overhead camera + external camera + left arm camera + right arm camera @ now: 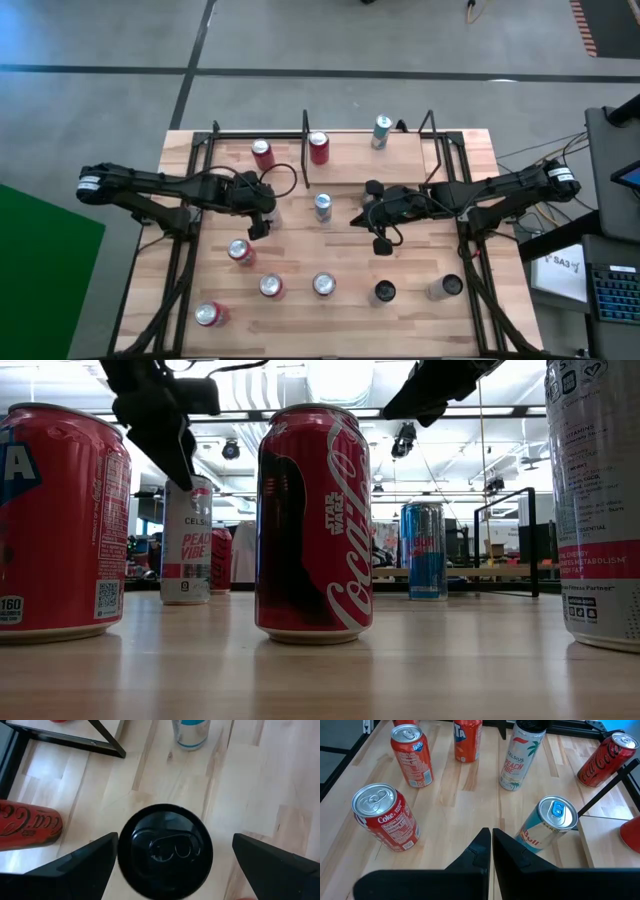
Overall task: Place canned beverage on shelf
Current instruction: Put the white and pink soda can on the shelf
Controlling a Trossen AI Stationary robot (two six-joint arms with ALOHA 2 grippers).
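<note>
Leftmost first: your left gripper [258, 228] hangs over the table's left half, fingers [75, 870] spread wide and holding nothing. Its wrist view looks straight down on a black-topped can [165, 851] sitting between the two fingers, with a clear gap only on the right. A red Coca-Cola can [30, 826] stands near it on one side, and a silver-and-blue can [191, 732] farther ahead.

Centre: the slim blue-topped can [322, 206] stands upright on the tabletop [300, 320], just in front of the shelf [400, 160]. The shelf is a light-wood board in black rails along the far edge. Two red cans [262, 153] and a teal can [382, 131] stand upright at that far edge.

Right: your right gripper [372, 222] hovers just right of the blue-topped can, fingers [507, 852] pressed together, empty, touching nothing.
</note>
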